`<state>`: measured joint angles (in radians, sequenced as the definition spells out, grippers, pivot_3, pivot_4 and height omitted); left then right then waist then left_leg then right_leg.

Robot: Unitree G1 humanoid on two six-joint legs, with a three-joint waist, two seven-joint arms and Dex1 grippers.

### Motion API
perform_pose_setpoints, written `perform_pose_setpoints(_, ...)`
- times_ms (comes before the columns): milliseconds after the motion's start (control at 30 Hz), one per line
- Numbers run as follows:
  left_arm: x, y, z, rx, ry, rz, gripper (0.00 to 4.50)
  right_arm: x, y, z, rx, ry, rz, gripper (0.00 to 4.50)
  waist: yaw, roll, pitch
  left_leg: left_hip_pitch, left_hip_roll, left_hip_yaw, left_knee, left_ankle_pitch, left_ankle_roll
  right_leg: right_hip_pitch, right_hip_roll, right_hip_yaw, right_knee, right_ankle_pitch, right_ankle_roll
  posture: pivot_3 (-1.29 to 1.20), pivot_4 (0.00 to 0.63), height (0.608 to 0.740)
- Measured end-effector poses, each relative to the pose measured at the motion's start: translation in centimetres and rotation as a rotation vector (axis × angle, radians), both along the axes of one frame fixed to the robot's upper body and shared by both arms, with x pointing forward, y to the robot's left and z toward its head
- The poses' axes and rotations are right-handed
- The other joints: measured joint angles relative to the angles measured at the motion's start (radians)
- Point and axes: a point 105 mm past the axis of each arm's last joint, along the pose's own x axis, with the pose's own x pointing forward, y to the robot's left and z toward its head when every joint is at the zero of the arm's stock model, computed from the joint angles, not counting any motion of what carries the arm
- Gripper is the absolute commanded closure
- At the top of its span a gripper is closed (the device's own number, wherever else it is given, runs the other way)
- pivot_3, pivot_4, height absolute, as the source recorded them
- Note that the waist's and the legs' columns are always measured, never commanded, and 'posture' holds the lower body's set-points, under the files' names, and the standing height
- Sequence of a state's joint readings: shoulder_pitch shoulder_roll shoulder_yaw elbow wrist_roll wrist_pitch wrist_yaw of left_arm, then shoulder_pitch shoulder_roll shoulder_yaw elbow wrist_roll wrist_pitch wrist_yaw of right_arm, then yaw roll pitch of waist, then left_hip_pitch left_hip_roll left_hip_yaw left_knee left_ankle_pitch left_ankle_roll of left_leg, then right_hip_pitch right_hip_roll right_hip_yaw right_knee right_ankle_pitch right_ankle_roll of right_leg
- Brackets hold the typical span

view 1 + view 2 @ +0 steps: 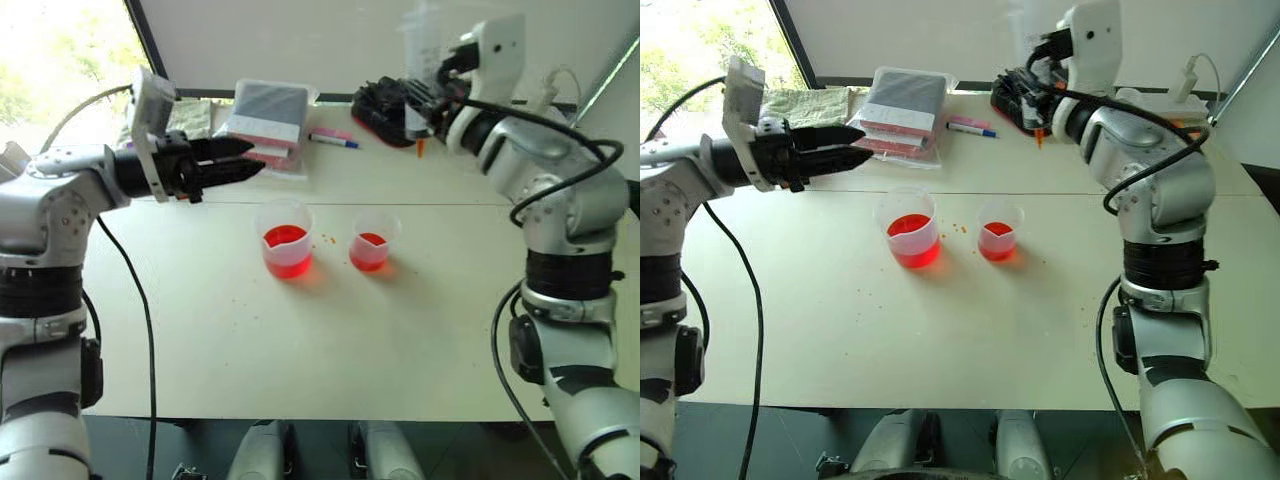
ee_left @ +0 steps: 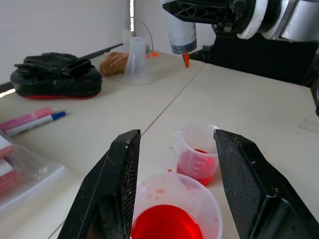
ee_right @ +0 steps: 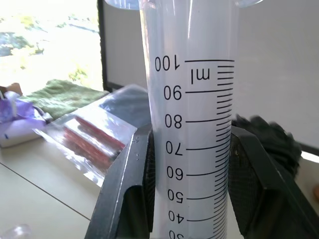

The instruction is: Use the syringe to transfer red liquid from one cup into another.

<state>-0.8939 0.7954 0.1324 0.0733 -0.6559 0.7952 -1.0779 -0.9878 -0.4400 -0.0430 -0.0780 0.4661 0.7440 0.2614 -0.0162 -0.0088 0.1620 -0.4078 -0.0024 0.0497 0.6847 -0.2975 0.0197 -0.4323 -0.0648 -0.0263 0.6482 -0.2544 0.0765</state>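
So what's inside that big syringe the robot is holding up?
The syringe, clamped in the right gripper, looks clear and empty along its visible scale. The fingers cover its sides; its lower part shows no red.

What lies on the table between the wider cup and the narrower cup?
Only small orange specks on bare table between the wider cup and narrower cup, in the left eye view.

Lighting: your daylight enters by the window (image 1: 60, 70), blown out white (upper left); soft shadows under both cups; raised syringe (image 1: 420, 60) motion-blurred
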Motion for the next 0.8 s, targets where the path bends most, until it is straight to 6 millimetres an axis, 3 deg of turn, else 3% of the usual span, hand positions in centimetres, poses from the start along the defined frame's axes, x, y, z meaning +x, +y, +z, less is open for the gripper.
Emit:
perform_pose_setpoints(100,0.1,0.2,1.3,-0.004,-0.023,0.001,2.07,-1.5,5.3,-0.3,0.081,-0.048,0.247,3.14,-0.002,0.0,0.0,0.0,0.0,0.0,0.0,0.0,-0.001,0.0,0.0,0.0,0.002,0.0,0.0,0.0,0.15,0.74)
perform_pose_setpoints(233,-0.3,1.1,1.6,0.02,-0.011,0.018,2.07,-2.5,7.9,-0.2,0.194,-0.104,0.363,3.14,-0.001,0.0,0.0,0.0,0.0,-0.001,0.0,0.002,-0.003,0.0,0.0,0.0,0.001,0.0,0.0,0.0,0.15,0.74)
perform_pose_setpoints(467,-0.6,2.1,2.3,0.04,-0.001,0.057,2.07,-1.3,9.5,-5.5,0.286,-0.071,0.324,3.14,-0.001,0.0,0.0,0.0,0.0,-0.001,0.0,0.004,-0.008,0.0,0.0,0.0,0.002,0.0,0.0,0.0,0.15,0.74)
perform_pose_setpoints(633,-0.8,2.1,2.2,0.048,0.016,0.062,2.07,-1.8,10.5,-7.5,0.263,-0.091,0.307,3.14,-0.004,0.0,0.0,0.0,0.0,-0.001,0.0,0.005,-0.008,0.0,0.0,0.0,0.002,0.0,0.0,0.0,0.15,0.74)
perform_pose_setpoints(800,-1.0,1.8,2.1,0.052,0.037,0.056,2.07,-2.6,11.2,-11.7,0.201,-0.037,0.294,3.14,-0.004,0.0,0.0,0.0,0.0,-0.001,0.0,0.005,-0.008,0.0,0.0,0.0,0.002,0.0,0.0,0.0,0.15,0.74)
